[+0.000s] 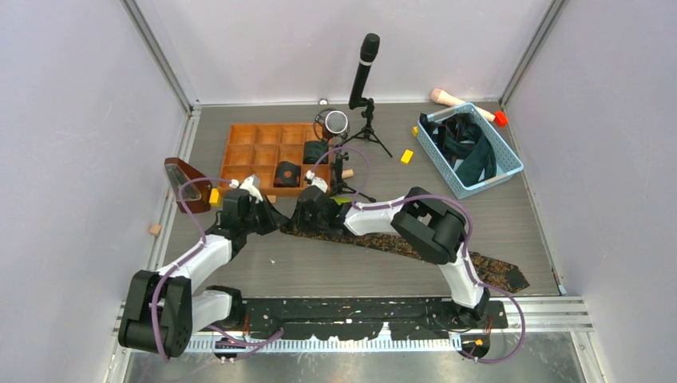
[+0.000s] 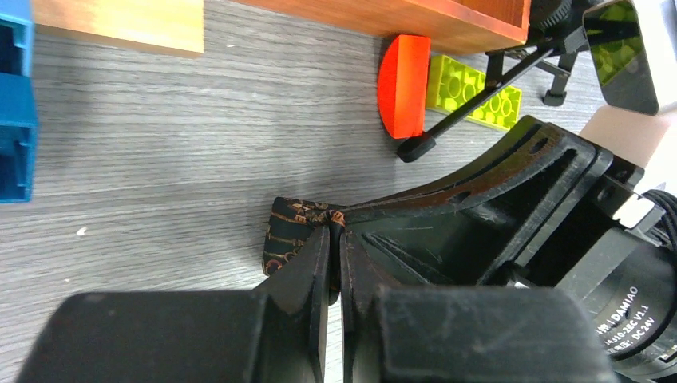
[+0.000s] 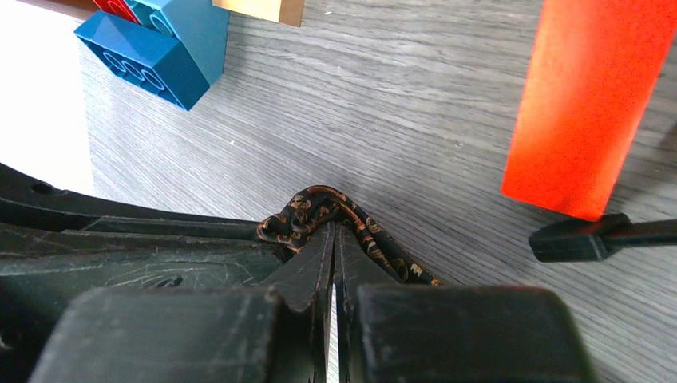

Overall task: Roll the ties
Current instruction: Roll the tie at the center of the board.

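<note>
Obs.: the left claw and right claw are both pinched nearly closed on the narrow tip of the speckled tie. Their fingertips meet almost nose to nose there. The fabric bunches into a small hump at the tips, and no real coil has formed yet. The rest of the tie lies flat on the counter, running right toward its broad end near the right arm's base. Two rolled ties sit in the wooden tray, and more ties lie in the blue basket.

Judgement: you are at the start of the roll.

Risks:
- Both claws hold the same short bit of cloth. If you turn one while the other grips, the tip may twist or pull free.
- The fingertips are crowded together, so any sideways move could knock them into each other.
- The grip is on thin fabric at the very edge, so it could slip out under tension from the long tail.
- A tripod leg and red block lie near, and a wide swing may catch them.
</note>
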Available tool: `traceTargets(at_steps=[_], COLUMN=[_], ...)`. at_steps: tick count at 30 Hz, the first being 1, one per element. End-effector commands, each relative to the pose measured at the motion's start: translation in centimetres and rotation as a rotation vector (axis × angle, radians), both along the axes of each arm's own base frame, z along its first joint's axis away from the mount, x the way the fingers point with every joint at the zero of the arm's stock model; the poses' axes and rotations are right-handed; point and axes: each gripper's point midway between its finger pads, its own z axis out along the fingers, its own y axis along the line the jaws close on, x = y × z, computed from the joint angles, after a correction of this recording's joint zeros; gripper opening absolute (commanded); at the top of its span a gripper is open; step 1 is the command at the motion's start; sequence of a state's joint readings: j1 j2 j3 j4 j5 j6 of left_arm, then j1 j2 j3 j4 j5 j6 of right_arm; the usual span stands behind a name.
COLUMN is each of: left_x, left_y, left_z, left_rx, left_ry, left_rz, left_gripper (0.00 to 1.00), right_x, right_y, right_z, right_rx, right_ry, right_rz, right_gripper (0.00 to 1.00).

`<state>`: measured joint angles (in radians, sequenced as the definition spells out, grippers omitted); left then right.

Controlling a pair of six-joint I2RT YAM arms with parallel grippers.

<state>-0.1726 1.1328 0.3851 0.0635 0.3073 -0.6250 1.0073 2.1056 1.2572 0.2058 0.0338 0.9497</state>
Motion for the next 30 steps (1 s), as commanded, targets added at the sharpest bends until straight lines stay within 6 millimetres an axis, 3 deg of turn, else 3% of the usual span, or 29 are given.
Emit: traceTargets(at_steps=[1, 15, 22, 30], left_x=[0.5, 0.4, 0.4, 0.2], left_y=[-1.7, -2.5, -3.0, -3.7], left_z=[1.9, 0.8, 1.2, 0.8], left_rx=[-0.030, -0.007, 0.000, -0.004], left_ry=[-0.064, -0.036, -0.048, -0.034], left_rz=[-0.067, -0.093, -0.110, -0.128], left_gripper=[0.00, 0.00, 0.00, 0.23], right_x=[0.4, 0.0, 0.1, 0.6], right_y=[-1.3, -2.7, -4.7, -6.1], right_z=[1.2, 4.7, 4.5, 4.8], right_rx=[-0.011, 0.033, -0.025, -0.034], right_ry=[-0.010, -0.062, -0.064, -0.071], right_rz=[-0.049, -0.036, -0.078, -0.103], right_gripper=[0.08, 0.16, 0.15, 0.15])
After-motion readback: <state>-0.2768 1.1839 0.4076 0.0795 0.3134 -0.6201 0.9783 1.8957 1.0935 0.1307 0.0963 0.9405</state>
